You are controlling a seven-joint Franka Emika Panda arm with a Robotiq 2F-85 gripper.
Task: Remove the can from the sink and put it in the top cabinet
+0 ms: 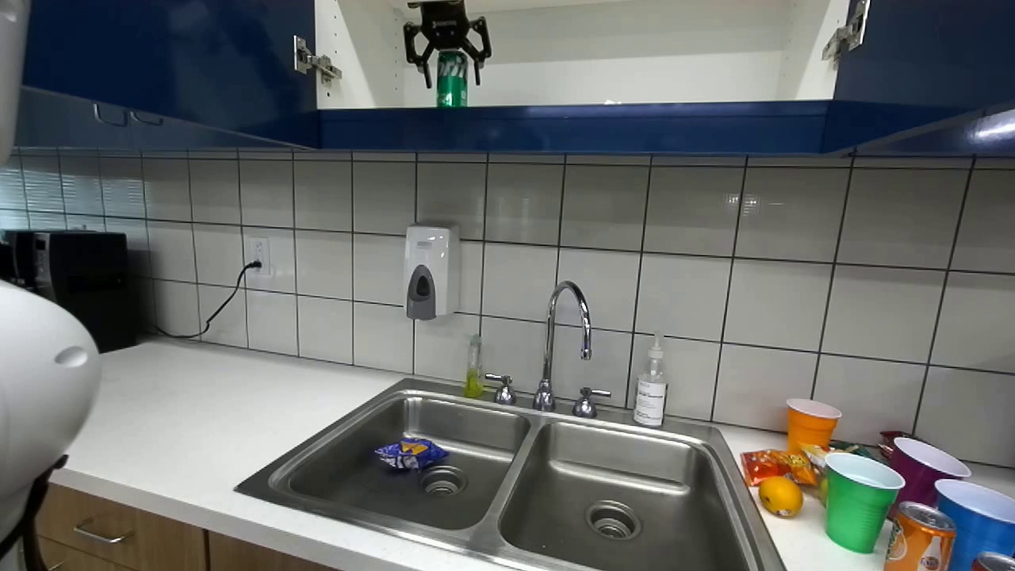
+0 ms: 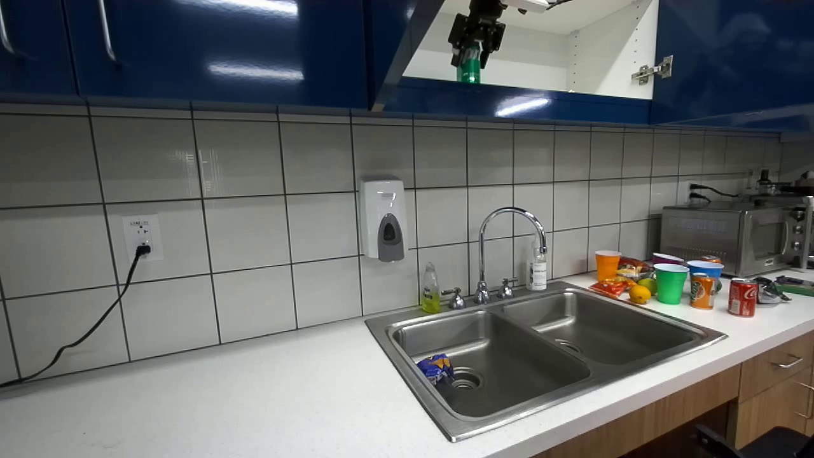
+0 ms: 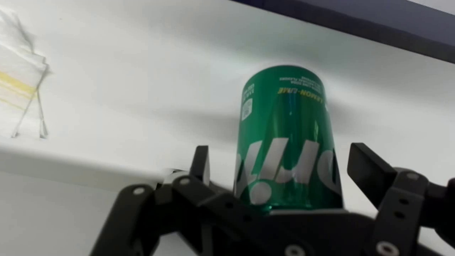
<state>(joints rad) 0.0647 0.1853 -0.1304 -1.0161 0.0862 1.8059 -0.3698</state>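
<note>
Looks to me like the letting-go step. The black two-finger gripper [image 1: 453,82] is spread wide, with a gap on both sides of the small green cylindrical drink can [image 3: 288,142], so I'd say nothing's gripped. Can's up in the wall cabinet with dark blue doors and a white interior [image 1: 634,67], seemingly upright on its white shelf [image 3: 160,92], well above the stainless steel double-basin sink [image 1: 510,478]; both exterior views hide its base behind the glossy blue front lip [image 1: 571,129], fwiw. Watch the finger [image 3: 371,174] toward the right of the wrist view, that gap's tighter, so I'd even it out a touch first. Then back off straight along the can, nice and slow, no twist or sideways swing until both fingers clear its top. A bump could easily tip it, I reckon.
</note>
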